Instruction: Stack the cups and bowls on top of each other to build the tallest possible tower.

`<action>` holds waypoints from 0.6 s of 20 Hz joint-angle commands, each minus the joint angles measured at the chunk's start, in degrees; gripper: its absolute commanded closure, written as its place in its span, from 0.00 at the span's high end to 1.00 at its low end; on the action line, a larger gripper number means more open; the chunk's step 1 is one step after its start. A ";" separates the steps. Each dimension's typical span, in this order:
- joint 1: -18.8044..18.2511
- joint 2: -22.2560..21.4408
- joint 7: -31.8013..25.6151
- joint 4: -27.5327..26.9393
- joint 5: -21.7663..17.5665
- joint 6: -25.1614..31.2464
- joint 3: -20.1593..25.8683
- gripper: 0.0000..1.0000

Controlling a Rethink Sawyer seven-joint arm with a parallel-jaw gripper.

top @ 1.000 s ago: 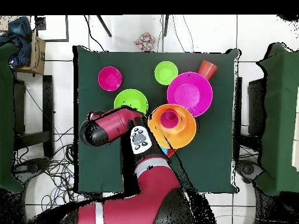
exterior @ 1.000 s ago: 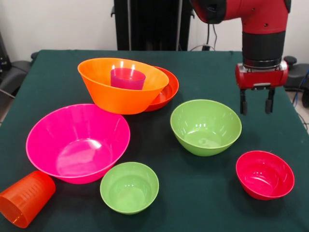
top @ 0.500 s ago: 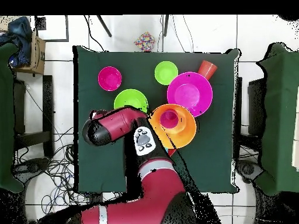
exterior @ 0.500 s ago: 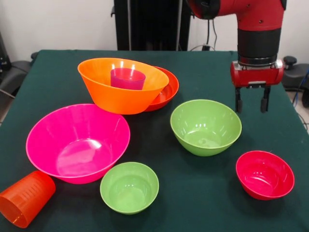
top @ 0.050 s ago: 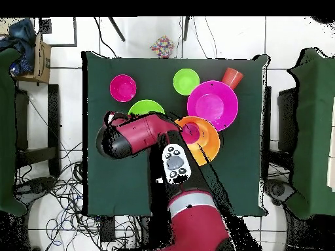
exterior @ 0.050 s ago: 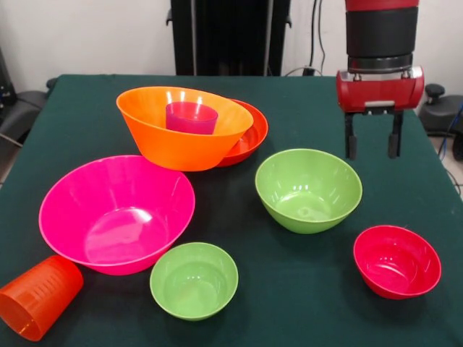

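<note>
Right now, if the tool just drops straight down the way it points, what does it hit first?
Probably bare table. The tool, open and empty, hangs behind the far right rim of the medium green bowl. Depth is unclear from the front, so it might clip that rim.

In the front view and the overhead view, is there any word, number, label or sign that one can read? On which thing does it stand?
None can be read in either view.
The orange cup lying on its side has faint raised marks on its wall, too small to read.
The bowls, the green table and the gripper carry no visible text.
</note>
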 commanded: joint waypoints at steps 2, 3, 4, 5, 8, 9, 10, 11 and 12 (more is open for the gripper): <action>-0.39 -0.48 -3.85 1.16 -0.35 5.91 4.28 1.00; -0.33 -0.42 -3.84 1.03 -0.43 5.95 4.15 1.00; -0.22 -0.31 -3.81 0.86 -0.57 5.96 3.91 1.00; 0.39 -0.14 -3.41 0.61 -1.00 5.69 3.10 1.00; 3.28 1.57 -2.12 -1.51 -2.99 5.49 -0.71 1.00; 4.08 2.26 -1.67 -2.16 -3.52 5.08 -1.73 1.00; 4.61 2.68 -1.40 -2.47 -3.84 4.61 -2.42 1.00; 4.86 2.83 -1.48 -2.62 -3.95 4.49 -2.76 1.00; 5.26 2.94 -1.51 -2.71 -4.11 4.29 -3.29 1.00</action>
